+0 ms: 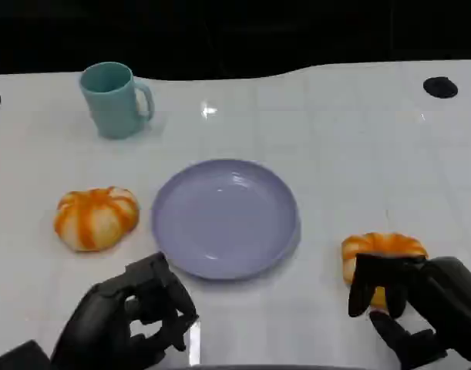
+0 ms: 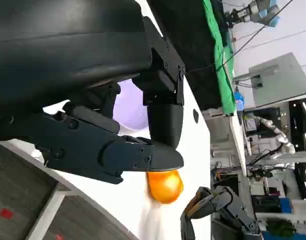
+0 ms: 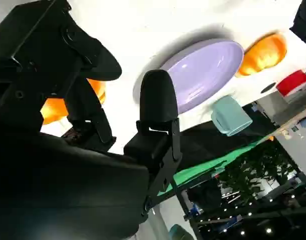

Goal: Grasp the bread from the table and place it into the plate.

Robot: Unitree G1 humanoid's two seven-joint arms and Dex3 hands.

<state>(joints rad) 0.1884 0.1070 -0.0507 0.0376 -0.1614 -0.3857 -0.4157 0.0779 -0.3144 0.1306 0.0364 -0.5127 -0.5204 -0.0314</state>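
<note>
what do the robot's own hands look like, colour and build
Both are matte black. The left robot hand has a rounded shell and thick, blocky segmented fingers with smooth rounded tips and small screws visible at the hinges. The right robot hand matches: black glossy shell, chunky fingers with rounded pads. No markings or cables are visible.

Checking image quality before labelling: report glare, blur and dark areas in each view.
Head view: a small glare spot on the white table behind the plate, soft sheen on the plate, black background beyond the far edge. Left wrist view: the left hand is a dark close mass, the room behind bright. Right wrist view: the right hand is dark and soft, the plate gleams.
</note>
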